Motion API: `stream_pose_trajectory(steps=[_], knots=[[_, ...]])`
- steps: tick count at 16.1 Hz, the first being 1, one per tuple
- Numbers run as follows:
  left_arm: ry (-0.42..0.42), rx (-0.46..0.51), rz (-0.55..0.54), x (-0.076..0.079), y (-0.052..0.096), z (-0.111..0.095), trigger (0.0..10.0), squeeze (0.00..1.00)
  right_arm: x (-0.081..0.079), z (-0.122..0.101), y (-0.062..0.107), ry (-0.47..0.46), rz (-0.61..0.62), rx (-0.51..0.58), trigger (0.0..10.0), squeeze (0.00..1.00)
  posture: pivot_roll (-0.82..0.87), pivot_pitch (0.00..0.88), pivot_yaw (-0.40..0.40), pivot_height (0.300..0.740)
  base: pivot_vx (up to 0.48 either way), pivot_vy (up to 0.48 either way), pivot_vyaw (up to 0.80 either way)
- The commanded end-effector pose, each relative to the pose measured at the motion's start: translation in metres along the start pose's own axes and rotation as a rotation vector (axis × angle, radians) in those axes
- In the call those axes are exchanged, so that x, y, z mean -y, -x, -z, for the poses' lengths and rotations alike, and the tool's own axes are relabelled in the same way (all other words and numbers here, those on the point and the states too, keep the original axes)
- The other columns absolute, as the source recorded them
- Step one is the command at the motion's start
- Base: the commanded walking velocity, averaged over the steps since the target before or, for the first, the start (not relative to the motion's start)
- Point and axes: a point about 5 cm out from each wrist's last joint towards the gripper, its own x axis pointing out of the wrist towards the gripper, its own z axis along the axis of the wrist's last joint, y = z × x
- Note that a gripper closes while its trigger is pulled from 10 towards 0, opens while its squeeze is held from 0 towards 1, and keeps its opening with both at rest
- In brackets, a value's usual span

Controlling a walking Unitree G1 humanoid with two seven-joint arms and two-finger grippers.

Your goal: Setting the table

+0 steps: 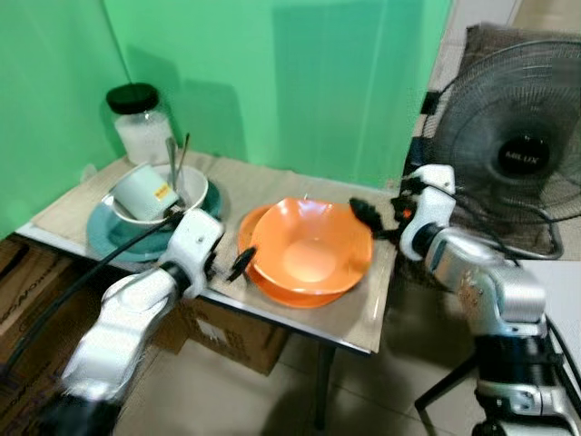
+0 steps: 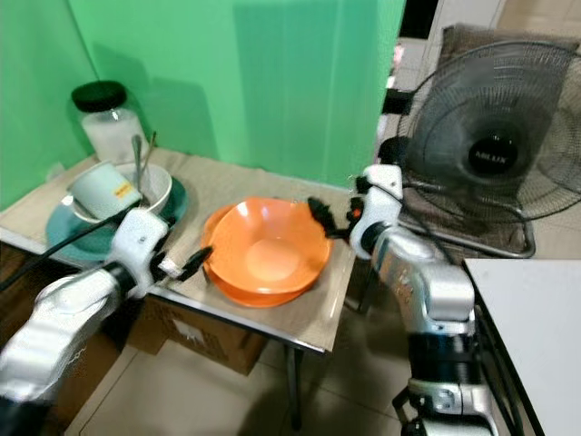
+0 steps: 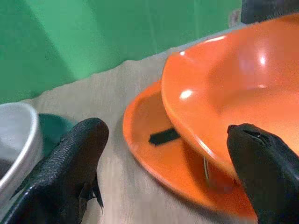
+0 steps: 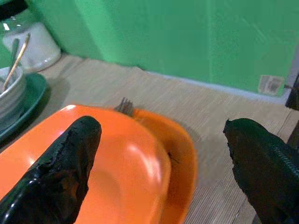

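Observation:
An orange bowl (image 1: pixel 309 250) sits in an orange plate (image 1: pixel 247 232) at the middle of the small table. Fork tines (image 4: pixel 124 105) poke out between bowl and plate at the far rim. My left gripper (image 1: pixel 239 264) is open at the plate's left edge, low over the table, with nothing between its fingers (image 3: pixel 70 172). My right gripper (image 1: pixel 374 213) is open at the bowl's right rim, also holding nothing. To the left, a teal plate (image 1: pixel 104 234) carries a white bowl (image 1: pixel 196 189) with a pale cup (image 1: pixel 143 193) and upright utensils (image 1: pixel 174 162) in it.
A beige mat (image 1: pixel 238 184) covers the table. A glass jar (image 1: pixel 141 123) with a black lid stands at the back left against the green backdrop. A large fan (image 1: pixel 517 150) stands close on the right. Cardboard boxes (image 1: pixel 227 331) lie under the table.

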Motion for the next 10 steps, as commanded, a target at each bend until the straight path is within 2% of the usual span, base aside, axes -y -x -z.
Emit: stream_pose_trajectory(steps=[1, 3, 5, 10], knots=[[-0.026, -0.001, 0.033, 0.004, -0.008, 0.004, 10.0, 0.0, 0.004, -0.002, -0.001, -0.005, 0.013, -0.016, 10.0, 0.0, -0.05, 0.0, 0.031, 0.74, 0.0, 0.0, 0.0], [-0.052, -0.02, 0.069, 0.008, -0.012, 0.01, 10.0, 0.0, 0.007, 0.0, -0.003, -0.026, 0.016, -0.029, 10.0, 0.0, -0.06, 0.0, 0.037, 0.74, 0.0, 0.0, 0.0], [-0.088, -0.027, 0.081, 0.006, -0.01, 0.013, 10.0, 0.0, 0.008, 0.007, -0.002, -0.064, 0.001, -0.129, 10.0, 0.0, -0.06, 0.0, 0.04, 0.74, 0.0, 0.0, 0.0], [-0.115, -0.003, 0.088, 0.0, -0.007, 0.015, 10.0, 0.0, 0.011, 0.009, -0.003, -0.099, -0.026, -0.175, 10.0, 0.0, -0.05, 0.0, 0.028, 0.74, 0.0, 0.0, 0.0]])
